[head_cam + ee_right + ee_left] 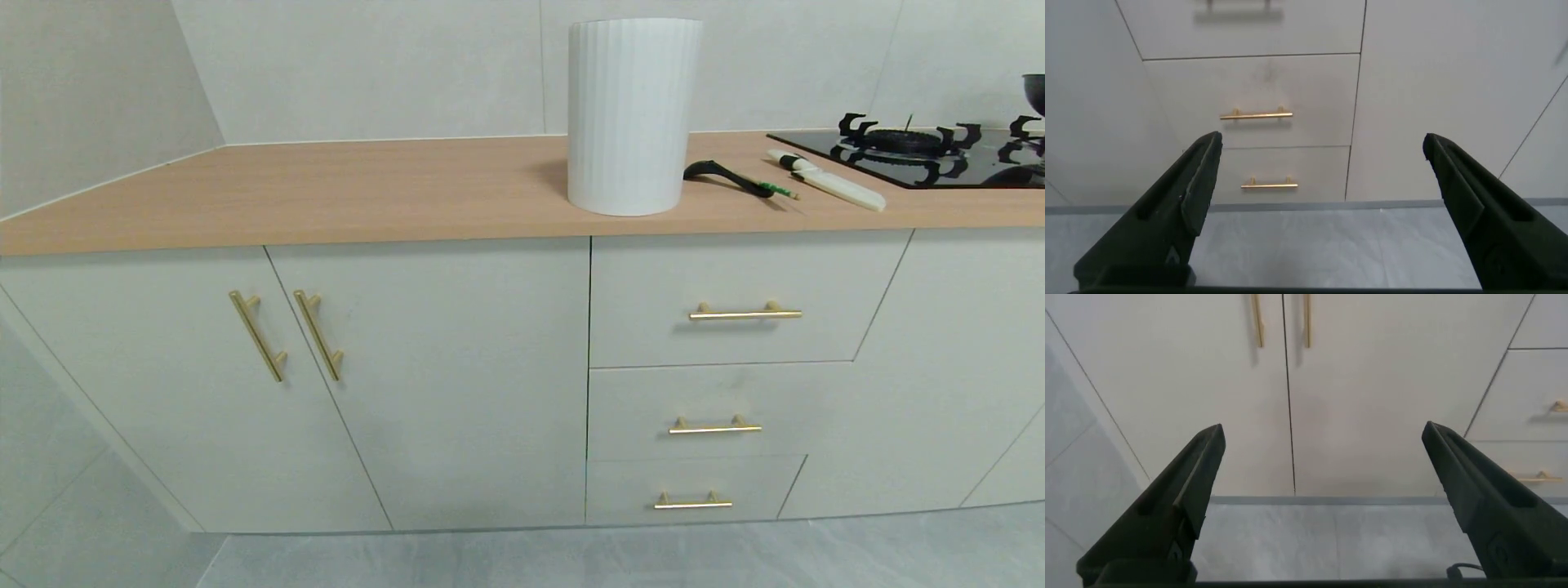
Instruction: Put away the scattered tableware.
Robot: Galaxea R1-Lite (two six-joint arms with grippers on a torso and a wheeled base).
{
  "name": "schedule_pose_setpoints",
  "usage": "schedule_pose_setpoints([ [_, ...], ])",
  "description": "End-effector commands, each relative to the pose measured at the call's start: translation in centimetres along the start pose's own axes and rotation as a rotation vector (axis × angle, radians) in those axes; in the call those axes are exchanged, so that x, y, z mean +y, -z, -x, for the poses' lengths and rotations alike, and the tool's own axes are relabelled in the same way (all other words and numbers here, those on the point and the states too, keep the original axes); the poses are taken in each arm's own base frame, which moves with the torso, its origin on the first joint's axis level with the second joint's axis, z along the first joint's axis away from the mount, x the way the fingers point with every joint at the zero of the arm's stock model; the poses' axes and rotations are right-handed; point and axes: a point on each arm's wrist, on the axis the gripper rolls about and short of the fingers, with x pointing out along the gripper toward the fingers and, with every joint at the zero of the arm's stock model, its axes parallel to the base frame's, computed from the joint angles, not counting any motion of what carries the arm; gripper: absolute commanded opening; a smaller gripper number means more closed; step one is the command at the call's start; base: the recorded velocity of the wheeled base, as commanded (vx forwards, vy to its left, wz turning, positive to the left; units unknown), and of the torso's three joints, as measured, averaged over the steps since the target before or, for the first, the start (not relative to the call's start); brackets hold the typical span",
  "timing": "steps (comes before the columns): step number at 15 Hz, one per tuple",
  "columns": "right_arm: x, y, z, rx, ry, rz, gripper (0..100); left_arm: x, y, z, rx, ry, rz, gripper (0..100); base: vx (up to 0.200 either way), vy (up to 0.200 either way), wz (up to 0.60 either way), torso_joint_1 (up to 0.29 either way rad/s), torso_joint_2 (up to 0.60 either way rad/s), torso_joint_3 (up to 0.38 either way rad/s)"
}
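1. One pale wooden countertop [326, 192] bears the tableware.
2. Tall white ribbed cylindrical holder [633, 114] stands upright, probably the destination.
3. Left gripper [1323, 433] and right gripper [1321, 140] hang low before the cabinets, spread wide, empty.
4. White-bladed knife [829, 180] lies loose near the holder.
5. Black green-handled scoop [727, 175] lies just beside the holder.

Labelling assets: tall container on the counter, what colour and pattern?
White with vertical ribs; the container shows best in the head view.
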Motion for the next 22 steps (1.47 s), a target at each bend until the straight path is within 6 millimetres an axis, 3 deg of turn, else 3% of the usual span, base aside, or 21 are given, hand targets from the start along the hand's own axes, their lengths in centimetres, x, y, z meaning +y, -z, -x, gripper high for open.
schedule_pose_setpoints([
  [1,0.0,0.0,0.0,0.001,-0.001,0.000,100,0.0,0.0,0.0,0.000,-0.002,0.002,100,0.000,0.000,0.00,0.000,0.00,0.000],
  [14,0.0,-0.2,0.0,-0.013,-0.004,0.010,100,0.0,0.0,0.0,0.000,-0.001,0.000,100,0.000,0.000,0.00,0.000,0.00,0.000],
  [16,0.1,-3.5,0.9,-0.114,-0.026,0.002,100,0.0,0.0,0.0,0.000,-0.001,-0.001,100,0.000,0.000,0.00,0.000,0.00,0.000],
  [22,0.3,-4.5,-2.9,0.206,-0.126,-0.006,100,0.0,0.0,0.0,0.000,-0.001,0.000,100,0.000,0.000,0.00,0.000,0.00,0.000],
])
